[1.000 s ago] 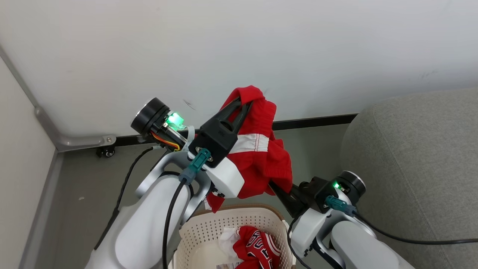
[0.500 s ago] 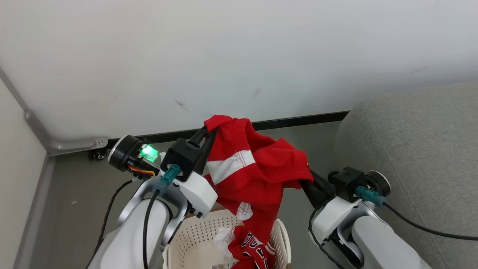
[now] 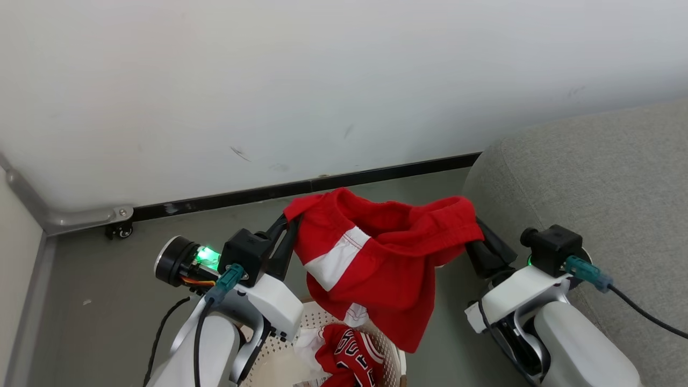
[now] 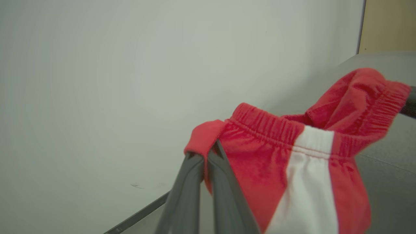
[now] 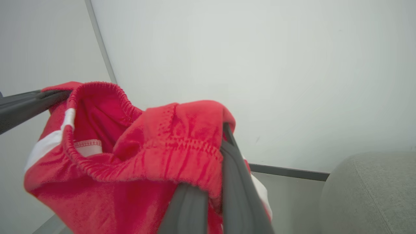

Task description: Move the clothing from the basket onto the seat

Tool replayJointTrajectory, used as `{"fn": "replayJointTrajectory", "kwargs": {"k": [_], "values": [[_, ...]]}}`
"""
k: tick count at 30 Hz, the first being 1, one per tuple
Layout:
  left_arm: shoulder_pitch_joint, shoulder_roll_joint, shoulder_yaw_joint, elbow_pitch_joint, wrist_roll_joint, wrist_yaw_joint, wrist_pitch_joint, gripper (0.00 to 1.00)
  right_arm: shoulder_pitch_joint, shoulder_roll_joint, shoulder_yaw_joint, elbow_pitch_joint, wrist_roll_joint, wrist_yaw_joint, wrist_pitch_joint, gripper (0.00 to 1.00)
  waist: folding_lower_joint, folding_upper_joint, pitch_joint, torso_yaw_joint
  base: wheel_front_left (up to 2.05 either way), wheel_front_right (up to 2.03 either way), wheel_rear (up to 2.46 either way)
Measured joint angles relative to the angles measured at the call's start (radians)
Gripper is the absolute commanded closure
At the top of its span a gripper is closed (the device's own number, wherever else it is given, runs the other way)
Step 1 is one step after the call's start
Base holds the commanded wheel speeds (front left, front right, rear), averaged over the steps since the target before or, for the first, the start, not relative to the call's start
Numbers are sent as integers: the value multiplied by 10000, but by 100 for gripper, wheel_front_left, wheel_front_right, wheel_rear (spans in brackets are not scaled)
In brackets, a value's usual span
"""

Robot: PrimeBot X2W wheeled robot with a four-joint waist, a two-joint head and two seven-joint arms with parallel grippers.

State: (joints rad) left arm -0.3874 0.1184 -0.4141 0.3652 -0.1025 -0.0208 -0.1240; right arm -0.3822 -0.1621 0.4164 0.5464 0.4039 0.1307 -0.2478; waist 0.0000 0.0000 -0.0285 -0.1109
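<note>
Plain white wall (image 3: 322, 80) and black baseboard (image 3: 301, 188) out back, grey floor (image 3: 107, 279) underneath. The big grey seat (image 3: 591, 177) bulks up on the right, just beside the right arm (image 3: 570, 338). Red shorts (image 3: 387, 258) with a white stripe hang in the air, stretched by the waistband between both hands. The left hand (image 3: 287, 226) is clamped on one end and the right hand (image 3: 478, 236) pinches the other. They droop over the cream basket (image 3: 312, 320) down low, which holds the red lettered jersey (image 3: 349, 355) and a crumpled white cloth (image 3: 306, 344).

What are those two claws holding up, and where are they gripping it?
Red shorts with a white stripe, pinched at the waistband: left gripper at one end, right gripper at the other.
</note>
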Motion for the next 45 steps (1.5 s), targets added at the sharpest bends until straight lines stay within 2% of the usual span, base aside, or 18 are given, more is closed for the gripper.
{"fn": "replayJointTrajectory", "kwargs": {"k": [1,2,3,5,19,24,45], "values": [[42,-25,13,31,-27,4,-42,97,-3,-23,-79,-127,40,0,-2,100,0,0,5,-30,0,0,0],[90,-48,40,46,-88,4,-100,67,-3,-36,-146,-249,73,0,-2,100,0,0,10,-56,0,0,0],[141,-75,63,63,-159,4,-165,53,-7,-44,-209,-351,140,0,-2,100,0,0,15,-81,0,0,0],[191,-96,81,88,-196,4,-257,0,-7,-81,-245,-502,221,0,-2,100,0,0,24,-117,0,0,0],[196,-188,332,-148,-715,-75,-711,0,7,-752,-1014,-1058,230,0,-2,100,0,0,39,-147,0,0,0],[203,-199,330,-272,-815,-240,-809,0,164,-949,-1421,-1239,226,0,-4,100,0,0,28,-199,0,0,0],[607,-326,-825,-911,-1177,-863,-965,0,1021,-1327,-3204,-1885,-36,-2,29,100,0,0,32,-800,0,0,0]]}}
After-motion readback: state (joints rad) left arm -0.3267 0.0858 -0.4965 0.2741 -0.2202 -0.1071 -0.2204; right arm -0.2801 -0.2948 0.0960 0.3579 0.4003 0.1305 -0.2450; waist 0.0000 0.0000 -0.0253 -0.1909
